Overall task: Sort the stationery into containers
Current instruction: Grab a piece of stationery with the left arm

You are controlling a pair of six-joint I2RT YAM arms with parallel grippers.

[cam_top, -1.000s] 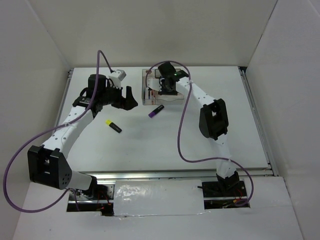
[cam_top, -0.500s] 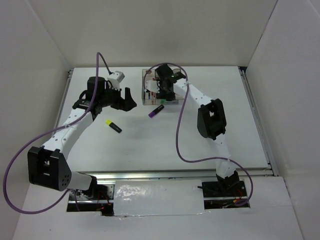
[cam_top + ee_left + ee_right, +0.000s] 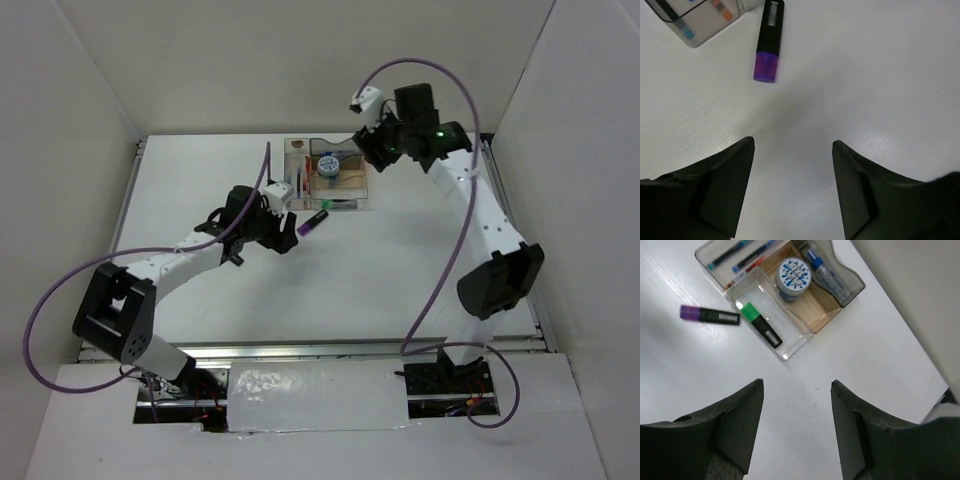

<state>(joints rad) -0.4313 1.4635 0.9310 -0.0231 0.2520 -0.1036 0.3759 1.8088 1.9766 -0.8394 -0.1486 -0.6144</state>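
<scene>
The smoky-brown organiser stands at the back centre of the table. It holds pens, a round blue-white tub, a blue-capped bottle and a green highlighter. A purple highlighter lies on the table just in front of the organiser. My left gripper is open and empty, low over the table, a short way left of the purple highlighter. High above the organiser's right side, my right gripper hangs open with nothing in it.
White walls close in the table on the left, back and right. A metal rail runs along the right edge. The left arm's purple cable loops over the table's left part.
My left arm has swung right, from the table's left side to beside the purple highlighter. My right gripper has lifted off the organiser and drawn back to the right. The yellow highlighter is now mostly hidden under the left arm.
</scene>
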